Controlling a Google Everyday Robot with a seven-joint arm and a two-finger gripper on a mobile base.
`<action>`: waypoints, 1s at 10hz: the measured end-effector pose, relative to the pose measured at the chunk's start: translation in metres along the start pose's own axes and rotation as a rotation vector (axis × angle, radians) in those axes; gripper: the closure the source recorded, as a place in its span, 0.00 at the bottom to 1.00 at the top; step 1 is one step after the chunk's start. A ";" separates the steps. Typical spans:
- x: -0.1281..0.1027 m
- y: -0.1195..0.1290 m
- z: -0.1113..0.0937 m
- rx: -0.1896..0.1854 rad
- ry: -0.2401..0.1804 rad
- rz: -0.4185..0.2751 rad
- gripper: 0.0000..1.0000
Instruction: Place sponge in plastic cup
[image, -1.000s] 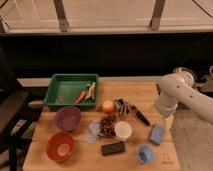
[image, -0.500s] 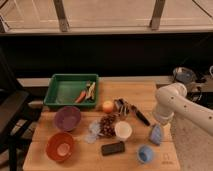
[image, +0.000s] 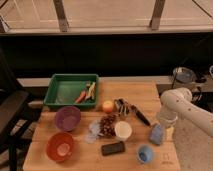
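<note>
The sponge (image: 156, 134) is a pale blue-grey block standing on the wooden table near its right edge. The plastic cup (image: 145, 154) is small, round and light blue; it sits upright at the front, just left of and in front of the sponge. My gripper (image: 165, 126) hangs from the white arm (image: 176, 102) at the table's right edge, right above and beside the sponge's right side. I cannot tell whether it touches the sponge.
A cream-white cup (image: 123, 130), a black slab (image: 113, 148), a brown cluster (image: 106, 125), an orange fruit (image: 108, 106) and dark utensils (image: 131, 110) lie mid-table. A purple bowl (image: 67, 118), an orange bowl (image: 60, 146) and a green tray (image: 62, 91) stand at the left.
The arm has swung down and forward along the table's right edge, bringing the gripper lower and close to the sponge. The objects on the table have not moved.
</note>
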 end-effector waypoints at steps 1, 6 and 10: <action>-0.002 0.002 0.001 0.002 -0.004 -0.012 0.40; -0.009 0.001 0.002 0.038 -0.028 -0.028 0.92; -0.014 -0.002 -0.016 0.076 -0.018 -0.036 1.00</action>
